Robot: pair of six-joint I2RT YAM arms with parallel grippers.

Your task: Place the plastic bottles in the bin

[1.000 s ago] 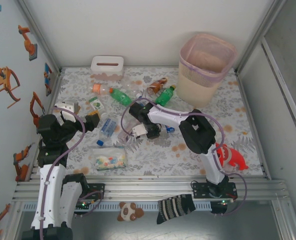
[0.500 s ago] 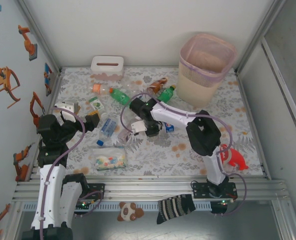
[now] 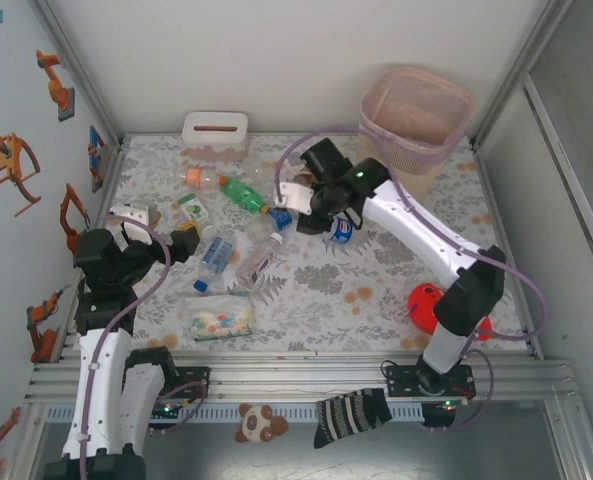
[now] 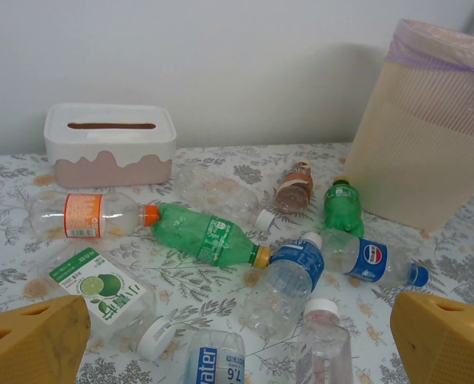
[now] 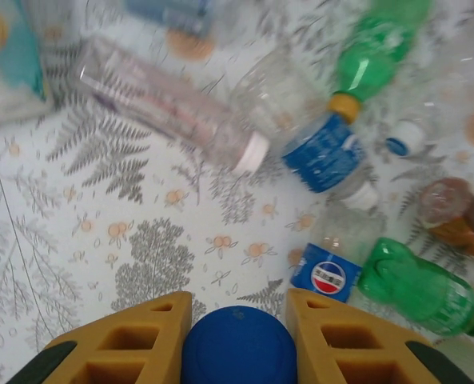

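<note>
My right gripper (image 3: 311,205) hangs above the middle of the table, shut on a bottle whose round blue cap (image 5: 237,346) sits between the yellow fingers (image 5: 125,344); the bottle's body is hidden. Below it lie several plastic bottles: a Pepsi one (image 5: 326,276), a green one with a yellow cap (image 3: 241,192), a blue-labelled clear one (image 4: 296,264) and an orange-capped one (image 4: 89,216). The beige bin (image 3: 401,165) with a pink liner stands at the back right, also visible in the left wrist view (image 4: 428,144). My left gripper (image 3: 161,225) is open at the left edge, nothing between its fingers (image 4: 29,340).
A white tissue box (image 3: 214,133) stands against the back wall. A flat clear packet of coloured pieces (image 3: 216,318) lies near the front left. A red toy (image 3: 431,300) sits by the right arm's elbow. Walls close in the table on three sides.
The right arm has risen from the table's middle, carrying the blue-capped bottle. The left arm has stayed put.
</note>
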